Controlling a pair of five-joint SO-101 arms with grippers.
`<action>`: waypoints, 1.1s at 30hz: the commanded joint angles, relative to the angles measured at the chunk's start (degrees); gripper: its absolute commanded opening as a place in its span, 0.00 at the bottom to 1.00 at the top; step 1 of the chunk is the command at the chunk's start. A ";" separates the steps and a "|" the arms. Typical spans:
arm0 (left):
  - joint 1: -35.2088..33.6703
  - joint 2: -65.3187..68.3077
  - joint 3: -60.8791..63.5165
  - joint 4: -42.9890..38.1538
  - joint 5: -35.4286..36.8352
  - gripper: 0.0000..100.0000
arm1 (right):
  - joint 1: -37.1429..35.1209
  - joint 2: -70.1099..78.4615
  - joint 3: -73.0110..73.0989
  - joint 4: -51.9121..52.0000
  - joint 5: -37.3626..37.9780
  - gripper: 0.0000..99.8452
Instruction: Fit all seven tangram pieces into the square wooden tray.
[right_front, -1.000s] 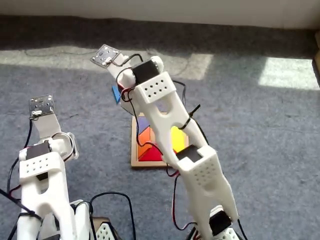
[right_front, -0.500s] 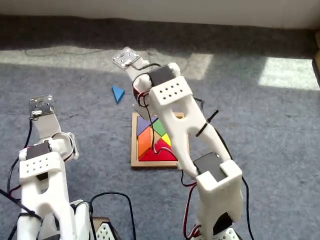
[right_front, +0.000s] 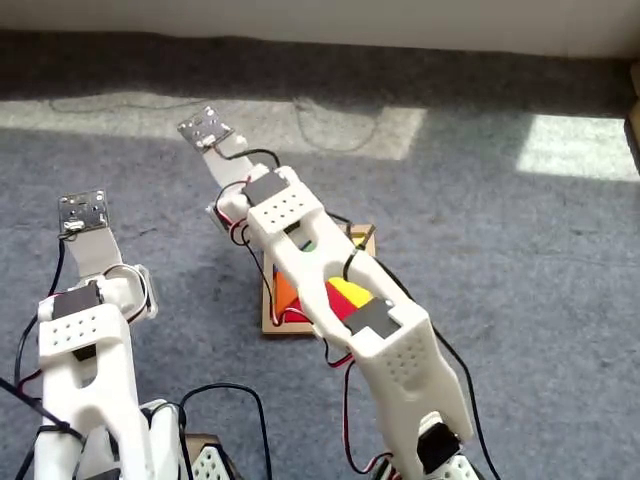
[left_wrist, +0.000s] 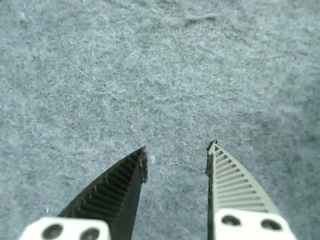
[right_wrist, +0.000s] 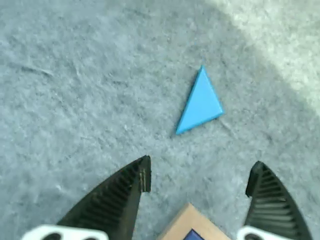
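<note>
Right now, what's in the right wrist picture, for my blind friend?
A small blue triangular tangram piece lies on grey carpet just ahead of the open right tool. A corner of the square wooden tray shows near the tool.

High view steeply down over the carpet (right_front: 520, 260), wrist views close above it, right one sharing the tray (right_front: 285, 327) corner

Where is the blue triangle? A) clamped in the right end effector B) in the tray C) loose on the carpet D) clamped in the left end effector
C: the blue triangle lies flat on the carpet, clear of the open right end effector.
</note>
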 joint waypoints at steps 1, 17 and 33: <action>-0.66 -1.36 -0.31 -0.62 0.26 0.21 | -0.66 -0.40 -0.57 -6.46 -0.62 0.30; -0.57 -1.36 -0.31 -0.62 0.26 0.21 | -1.80 8.57 -0.84 -18.77 -0.88 0.30; -0.57 -1.36 -0.31 -0.53 0.26 0.21 | 1.71 23.52 -28.26 4.79 -0.44 0.05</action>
